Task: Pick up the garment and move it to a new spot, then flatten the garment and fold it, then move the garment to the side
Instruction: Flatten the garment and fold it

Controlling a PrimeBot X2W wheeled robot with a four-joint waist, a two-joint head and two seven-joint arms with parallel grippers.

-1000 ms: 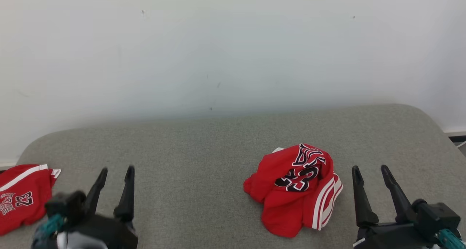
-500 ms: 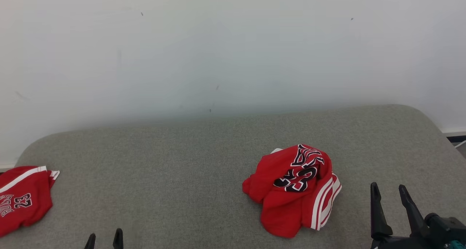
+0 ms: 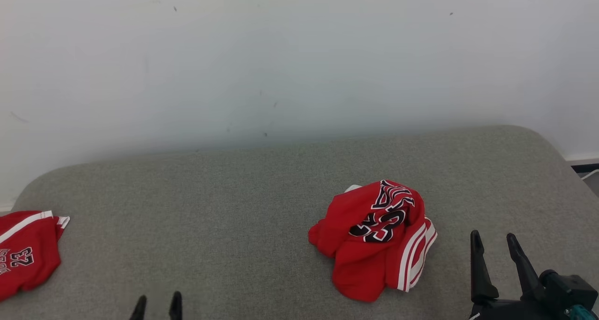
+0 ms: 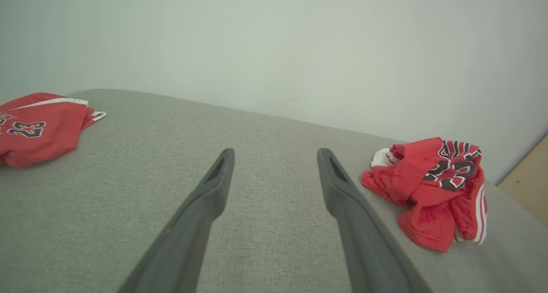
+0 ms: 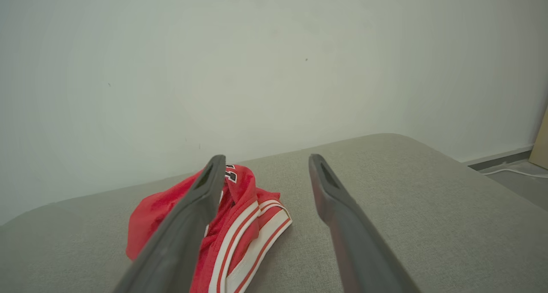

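A crumpled red garment (image 3: 376, 238) with black numerals and white side stripes lies bunched on the grey cushion, right of centre; it is seen too in the left wrist view (image 4: 432, 190) and the right wrist view (image 5: 239, 224). My right gripper (image 3: 494, 243) stands open at the lower right, just right of the garment and apart from it, nothing between its fingers (image 5: 265, 162). Only the fingertips of my left gripper (image 3: 157, 301) show at the bottom edge, open and empty, well left of the garment (image 4: 276, 156).
A second red garment (image 3: 23, 252) with white trim lies flat at the cushion's far left edge (image 4: 38, 126). The grey padded surface (image 3: 224, 217) stretches between the two. A pale wall rises behind; a cable lies on the floor at the far right (image 5: 509, 171).
My left gripper has dropped back toward the bottom edge, leaving only its tips in sight. The right gripper has pulled slightly down and right. The head camera shifted a little; the garments lie unmoved.
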